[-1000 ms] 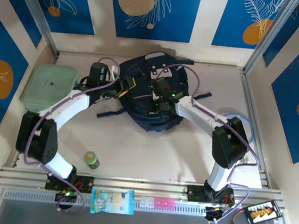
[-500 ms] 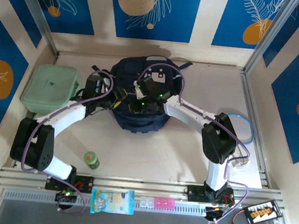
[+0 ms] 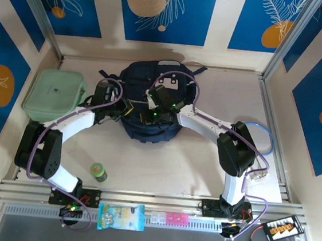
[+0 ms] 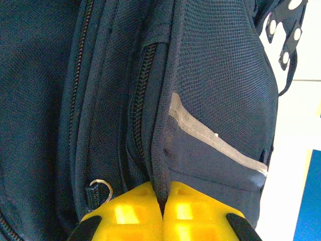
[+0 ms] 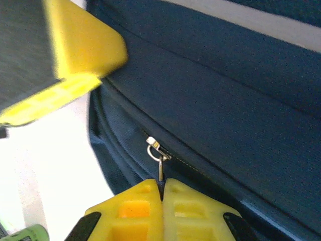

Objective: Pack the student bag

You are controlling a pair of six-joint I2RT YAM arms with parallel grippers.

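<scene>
The student bag (image 3: 151, 105) is lying at the far middle of the counter (image 3: 162, 166), with both arms reaching over it; the left gripper (image 4: 161, 201) is pinching a fold of its navy fabric beside a zip, jaws fully closed on the cloth; the right gripper (image 5: 161, 193) is clamping the thin metal zip pull (image 5: 158, 155) by its very tip. That hold is looking shallow, so a sideways tug is risking the pull slipping free; the fabric could also be dragging out of the left pinch, letting the whole bag slide instead of the zip running.
</scene>
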